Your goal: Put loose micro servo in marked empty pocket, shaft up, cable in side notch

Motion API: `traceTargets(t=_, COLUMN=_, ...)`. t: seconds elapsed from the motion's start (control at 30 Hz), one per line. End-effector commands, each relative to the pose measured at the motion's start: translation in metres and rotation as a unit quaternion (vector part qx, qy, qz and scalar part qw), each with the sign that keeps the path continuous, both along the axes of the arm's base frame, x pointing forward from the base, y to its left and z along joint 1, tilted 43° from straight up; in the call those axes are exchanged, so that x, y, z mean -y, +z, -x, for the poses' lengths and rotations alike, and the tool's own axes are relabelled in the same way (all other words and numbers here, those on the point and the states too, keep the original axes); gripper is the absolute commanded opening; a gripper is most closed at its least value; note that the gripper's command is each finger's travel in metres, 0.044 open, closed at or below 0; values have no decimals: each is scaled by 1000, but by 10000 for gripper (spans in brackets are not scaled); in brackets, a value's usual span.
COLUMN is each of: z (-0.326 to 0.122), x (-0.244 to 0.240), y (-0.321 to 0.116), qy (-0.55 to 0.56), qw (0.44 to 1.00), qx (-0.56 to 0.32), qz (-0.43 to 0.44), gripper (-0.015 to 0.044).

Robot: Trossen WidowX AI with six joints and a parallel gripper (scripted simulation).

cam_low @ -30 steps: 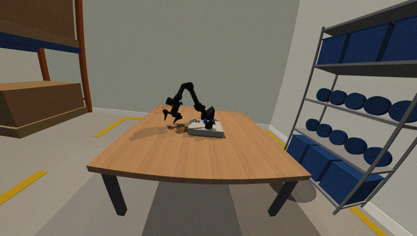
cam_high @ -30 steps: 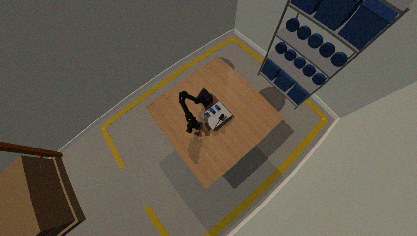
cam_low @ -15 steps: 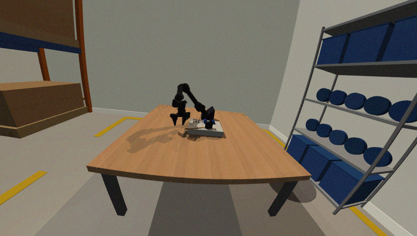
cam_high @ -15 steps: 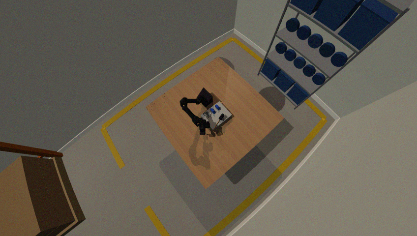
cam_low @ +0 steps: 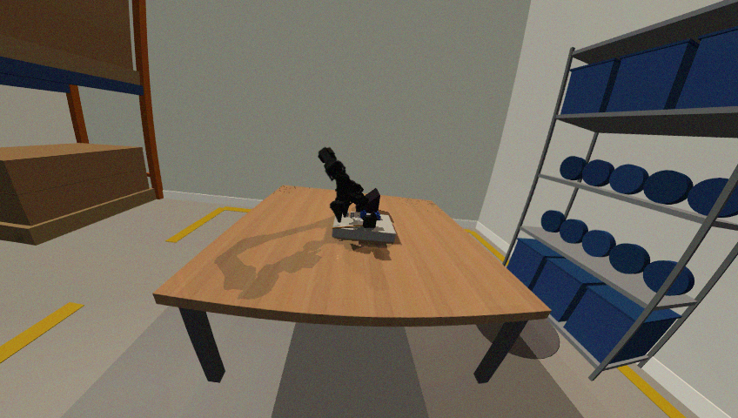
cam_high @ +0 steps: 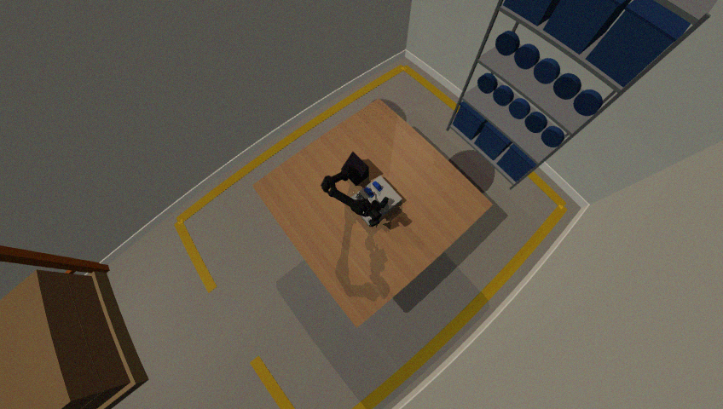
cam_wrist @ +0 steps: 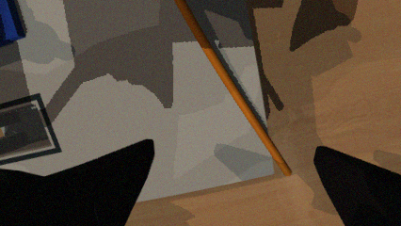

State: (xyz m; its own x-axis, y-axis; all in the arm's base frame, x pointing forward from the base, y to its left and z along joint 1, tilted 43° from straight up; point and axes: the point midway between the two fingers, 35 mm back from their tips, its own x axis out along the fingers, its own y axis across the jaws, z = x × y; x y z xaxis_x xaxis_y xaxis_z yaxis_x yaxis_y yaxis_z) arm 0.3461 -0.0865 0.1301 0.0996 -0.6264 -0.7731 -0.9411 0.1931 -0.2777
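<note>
Two top-view servos (cam_high: 373, 188) sit on the deck (cam_high: 393, 193). Exterior: arm (cam_low: 344, 186) low over the deck. Wrist: fingers wide apart, empty; pocket (cam_wrist: 25, 127) left, orange cable (cam_wrist: 235, 89) between; loose servo unclear. Approach step: next, straddle it.

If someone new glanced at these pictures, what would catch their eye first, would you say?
Probably the black arm bent low over the pale grey deck in the middle of the wooden table. In the wrist view, the open, empty gripper hangs over the deck's edge, where a thin orange rod runs diagonally. Blue bins and rolls fill the metal shelf at right.
</note>
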Motion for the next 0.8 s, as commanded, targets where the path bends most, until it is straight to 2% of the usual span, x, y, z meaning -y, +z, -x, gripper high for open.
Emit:
traceTargets(t=0.0, z=-5, x=-27, y=-8, qy=31, qw=999, qx=-40, qz=-2, gripper=440)
traceTargets(t=0.43, z=1, x=-127, y=-38, qy=145, qw=967, qx=-204, qz=35, gripper=440)
traceTargets(t=0.77, z=2, x=-114, y=-57, qy=150, qw=966, qx=-210, qz=38, gripper=440)
